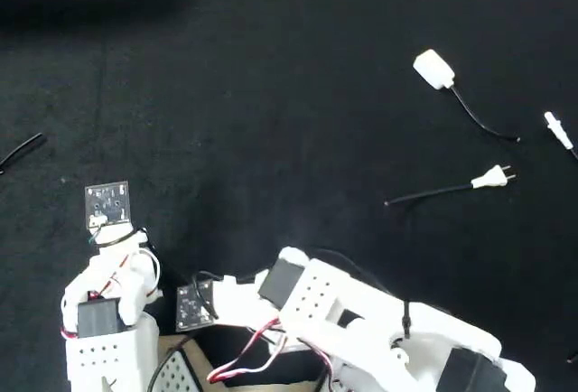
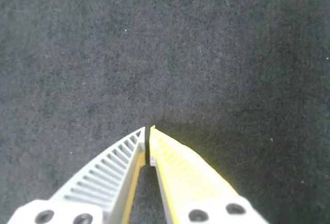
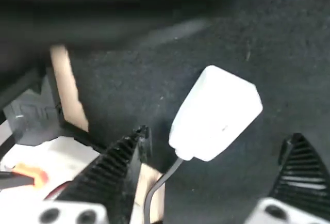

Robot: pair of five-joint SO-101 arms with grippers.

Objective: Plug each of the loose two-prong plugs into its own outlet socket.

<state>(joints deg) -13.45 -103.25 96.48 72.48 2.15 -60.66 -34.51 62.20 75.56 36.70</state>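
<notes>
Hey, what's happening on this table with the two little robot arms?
Two small robot arms are meant to push loose plugs into sockets, and none of the plugs in sight is plugged in yet. The left gripper is shut, over the bare black mat. The right gripper is open, with a white boxy piece on a dark cord lying between its fingers, ungripped. Farther out on the mat lie a two-prong plug, a white socket block and a second plug.
</notes>
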